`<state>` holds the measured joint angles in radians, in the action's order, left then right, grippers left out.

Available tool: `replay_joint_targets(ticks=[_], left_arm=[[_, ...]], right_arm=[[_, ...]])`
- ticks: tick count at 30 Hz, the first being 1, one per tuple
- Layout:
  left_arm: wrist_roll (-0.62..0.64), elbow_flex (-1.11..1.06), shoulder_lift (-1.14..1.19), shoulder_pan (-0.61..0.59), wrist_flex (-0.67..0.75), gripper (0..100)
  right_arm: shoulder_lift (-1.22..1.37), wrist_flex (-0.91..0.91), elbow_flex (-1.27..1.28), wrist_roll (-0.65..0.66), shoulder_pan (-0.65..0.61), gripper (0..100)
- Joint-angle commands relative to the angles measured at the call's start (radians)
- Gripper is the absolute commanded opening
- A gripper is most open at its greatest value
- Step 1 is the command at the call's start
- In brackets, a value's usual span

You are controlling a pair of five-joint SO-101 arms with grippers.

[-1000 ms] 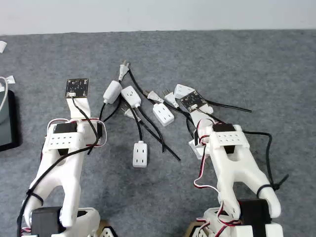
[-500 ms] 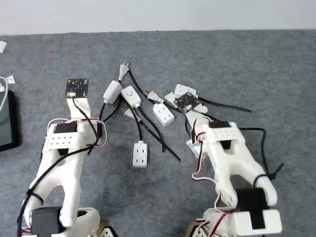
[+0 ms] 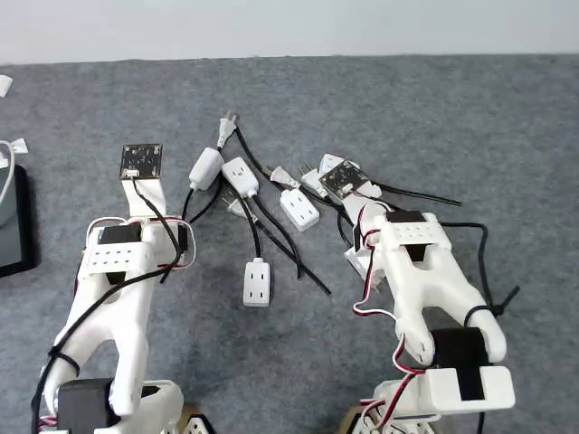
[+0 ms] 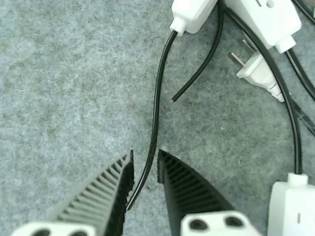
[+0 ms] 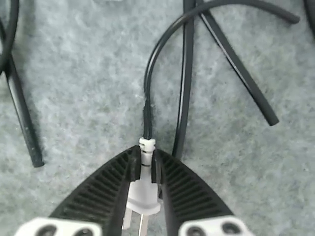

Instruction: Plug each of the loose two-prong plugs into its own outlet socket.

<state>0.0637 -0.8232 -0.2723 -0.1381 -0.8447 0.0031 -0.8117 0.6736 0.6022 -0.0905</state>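
My right gripper point(image 5: 146, 150) is shut on a white two-prong plug point(image 5: 142, 196); its black cable point(image 5: 147, 98) runs out past the fingertips over the grey carpet. My left gripper point(image 4: 145, 153) hangs low over the carpet with a narrow gap between its fingers, and a thin black cable point(image 4: 160, 88) lies under that gap, not squeezed. Another loose plug point(image 4: 258, 73) lies beyond it. In the high view, white sockets point(image 3: 257, 281) point(image 3: 299, 208) point(image 3: 241, 176) and loose plugs point(image 3: 226, 122) point(image 3: 280, 174) are scattered between the arms.
Tangled black cables point(image 3: 280, 240) cross the carpet between the sockets. A dark tray point(image 3: 14, 226) sits at the left edge. Open grey carpet point(image 3: 488, 117) lies to the far right and at the back.
The right arm has swung a little to the left and its wrist has turned, with the plug still held. The left arm has not moved.
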Motion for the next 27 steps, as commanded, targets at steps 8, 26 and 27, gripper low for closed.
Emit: replay_joint_targets(ticks=[8,26,27], left_arm=[[-0.063,0.012,-0.003,0.018,0.025,7],[-0.064,0.004,-0.003,0.018,0.028,7],[-0.064,0.004,-0.003,0.018,0.028,7]], right_arm=[[-0.024,-0.081,-0.077,0.074,-0.045,3.9],[0.044,-0.107,-0.098,0.147,-0.044,0.8],[0.041,-0.134,-0.103,0.135,-0.047,0.9]])
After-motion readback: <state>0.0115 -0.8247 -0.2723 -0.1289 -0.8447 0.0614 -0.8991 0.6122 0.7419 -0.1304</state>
